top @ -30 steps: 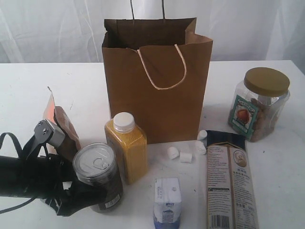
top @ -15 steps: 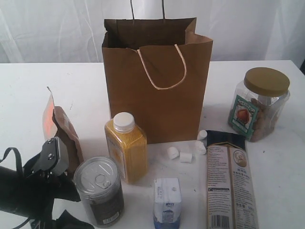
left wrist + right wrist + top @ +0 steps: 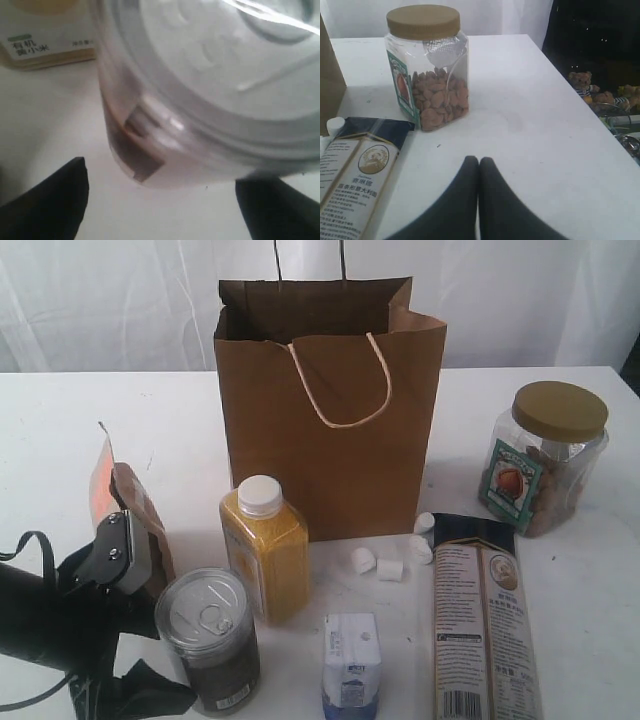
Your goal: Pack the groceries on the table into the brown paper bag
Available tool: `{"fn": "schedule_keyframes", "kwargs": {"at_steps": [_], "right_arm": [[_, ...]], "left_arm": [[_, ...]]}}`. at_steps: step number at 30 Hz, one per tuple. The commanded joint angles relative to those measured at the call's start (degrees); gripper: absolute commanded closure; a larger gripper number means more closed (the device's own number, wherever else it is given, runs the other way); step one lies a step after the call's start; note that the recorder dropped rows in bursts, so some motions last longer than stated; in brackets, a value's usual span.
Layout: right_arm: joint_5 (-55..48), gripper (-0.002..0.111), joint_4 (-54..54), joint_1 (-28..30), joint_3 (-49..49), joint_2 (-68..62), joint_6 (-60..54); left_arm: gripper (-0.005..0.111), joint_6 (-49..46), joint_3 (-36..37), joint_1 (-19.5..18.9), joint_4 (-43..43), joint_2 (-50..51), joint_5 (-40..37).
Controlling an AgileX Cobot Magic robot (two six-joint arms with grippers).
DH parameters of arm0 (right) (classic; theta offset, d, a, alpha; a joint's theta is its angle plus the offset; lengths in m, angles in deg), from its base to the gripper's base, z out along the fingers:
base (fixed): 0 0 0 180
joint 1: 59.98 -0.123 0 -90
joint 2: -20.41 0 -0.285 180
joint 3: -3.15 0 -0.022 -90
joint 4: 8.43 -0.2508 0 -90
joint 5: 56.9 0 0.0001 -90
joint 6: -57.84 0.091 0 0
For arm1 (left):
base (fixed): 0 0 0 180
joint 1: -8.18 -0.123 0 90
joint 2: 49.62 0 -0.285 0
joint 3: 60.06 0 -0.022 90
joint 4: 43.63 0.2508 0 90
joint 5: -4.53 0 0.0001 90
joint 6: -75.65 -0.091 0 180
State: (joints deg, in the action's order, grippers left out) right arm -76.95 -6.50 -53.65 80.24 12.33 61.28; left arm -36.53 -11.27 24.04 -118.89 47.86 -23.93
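The brown paper bag [image 3: 330,420] stands open at the back of the table [image 3: 180,430]. In front of it stand the yellow bottle [image 3: 265,550], the silver can [image 3: 208,640] and the white-blue carton [image 3: 350,660]. The brown-orange pouch [image 3: 130,510] stands to the left. Small marshmallows [image 3: 390,568], the long packet [image 3: 485,620] and the gold-lidded jar [image 3: 545,455] are on the right. My left gripper [image 3: 150,660] is open just left of the can [image 3: 210,85], with only bare table between its fingers [image 3: 47,205]. My right gripper [image 3: 479,162] is shut and empty near the jar [image 3: 430,70] and packet [image 3: 355,175].
The table's right edge [image 3: 590,105] runs close to the jar, with a dark drop and soft toys [image 3: 582,82] beyond it. A white curtain [image 3: 120,300] hangs behind the table.
A second ago my left gripper's fingers stood round the can's base. They have drawn back to the left, leaving the can upright on the table. The right gripper has not moved.
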Motion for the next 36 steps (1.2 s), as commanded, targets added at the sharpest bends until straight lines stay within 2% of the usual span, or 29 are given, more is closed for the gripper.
{"fn": "schedule_keyframes", "kwargs": {"at_steps": [1, 11, 16, 21, 29, 36], "right_arm": [[0.13, 0.108, 0.0, 0.45, 0.12, 0.29, 0.04], [0.13, 0.108, 0.0, 0.45, 0.12, 0.29, 0.04], [0.13, 0.108, 0.0, 0.45, 0.12, 0.29, 0.04], [0.13, 0.108, 0.0, 0.45, 0.12, 0.29, 0.04], [0.13, 0.108, 0.0, 0.45, 0.12, 0.29, 0.04], [0.13, 0.108, 0.0, 0.45, 0.12, 0.29, 0.04]], "left_arm": [[0.026, -9.2, -1.33, 0.88, 0.02, 0.67, -1.64], [0.026, -9.2, -2.24, 0.88, -3.27, 1.89, -11.01], [0.026, -9.2, -3.56, 0.88, -5.58, 2.26, -8.94], [0.026, -9.2, -4.33, 0.88, -8.05, 4.57, -12.02], [0.026, -9.2, -4.33, 0.88, -13.31, 5.23, -11.93], [0.026, -9.2, -4.33, 0.88, -13.21, 5.32, -11.06]]}}
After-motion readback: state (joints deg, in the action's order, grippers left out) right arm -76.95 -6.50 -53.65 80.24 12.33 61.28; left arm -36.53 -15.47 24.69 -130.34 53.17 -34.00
